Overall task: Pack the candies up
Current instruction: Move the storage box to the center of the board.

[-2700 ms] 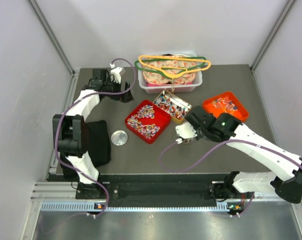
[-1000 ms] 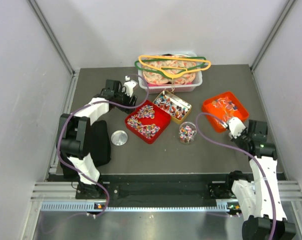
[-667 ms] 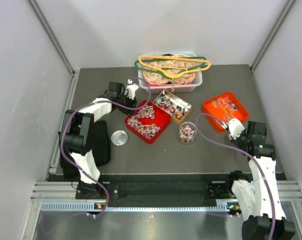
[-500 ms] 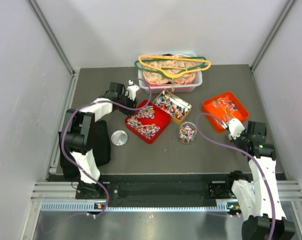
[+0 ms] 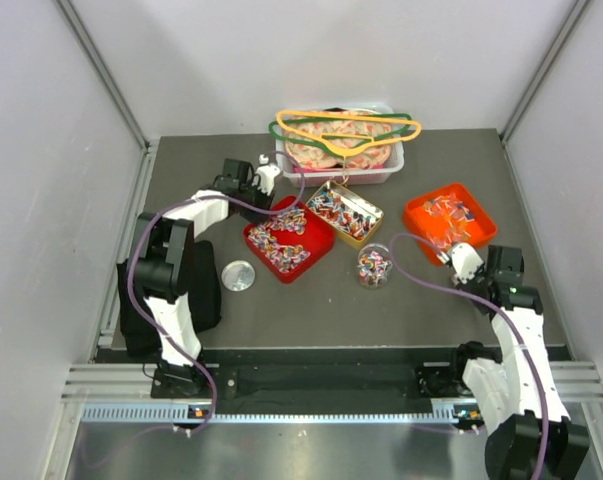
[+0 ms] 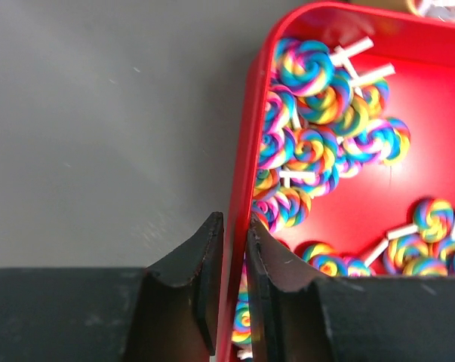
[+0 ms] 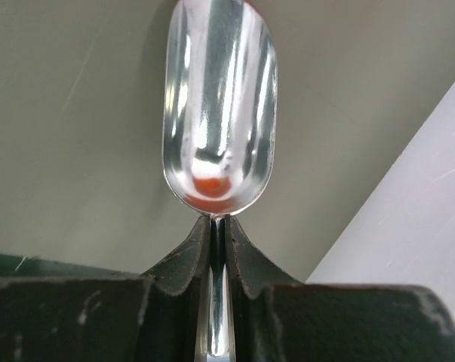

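Left fingers (image 6: pixel 201 279) newly tight on red tray (image 6: pixel 247 151) rim, right fingers (image 7: pixel 185 264) as before tight on scoop (image 7: pixel 219 113).

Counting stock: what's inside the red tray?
Rainbow swirl lollipops with white sticks lie heaped in the red tray, bare floor showing between. Anything beneath the heaps is covered.

The left gripper (image 6: pixel 231 222) has come in from beyond the far-left corner of the red tray (image 6: pixel 247 151). Its jaws narrow onto that tray's rim, and the tray itself shifts slightly left. The right gripper (image 7: pixel 218 220), clamping the scoop (image 7: pixel 218 113), has withdrawn well right of the red tray.
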Robot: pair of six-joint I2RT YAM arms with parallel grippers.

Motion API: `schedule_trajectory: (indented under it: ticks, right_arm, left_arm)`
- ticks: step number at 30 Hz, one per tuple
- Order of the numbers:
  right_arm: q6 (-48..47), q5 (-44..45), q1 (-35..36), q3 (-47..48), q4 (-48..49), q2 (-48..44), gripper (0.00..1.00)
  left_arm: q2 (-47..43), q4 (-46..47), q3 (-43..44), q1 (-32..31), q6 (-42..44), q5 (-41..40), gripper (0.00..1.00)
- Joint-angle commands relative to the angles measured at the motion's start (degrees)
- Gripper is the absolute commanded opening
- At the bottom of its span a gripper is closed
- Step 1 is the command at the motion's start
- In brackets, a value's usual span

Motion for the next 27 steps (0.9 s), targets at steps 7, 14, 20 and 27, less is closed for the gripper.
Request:
schedule_trajectory:
  ticks: [7,14,20,27]
  right_arm:
    - [-0.22,3.96,-2.70,-3.67,13.73,5.57,0.00]
    - [-2.24,1.32,-8.15,-3.23,17.69,10.06,0.00]
    - [-2.51,0.97,-8.15,-2.70,17.87,11.29,0.01]
    - [-2.59,0.62,-8.15,-1.82,17.08,11.29,0.07]
  left_arm:
    - [1.98,1.18,4.51,1.90,0.46,-2.00,0.22]
    - [3.03,0.83,6.79,4.53,1.42,-1.73,0.22]
    - [4.87,0.56,9.25,7.08,1.95,-1.56,0.21]
    - [9.09,-0.05,14.70,9.28,2.04,-1.99,0.20]
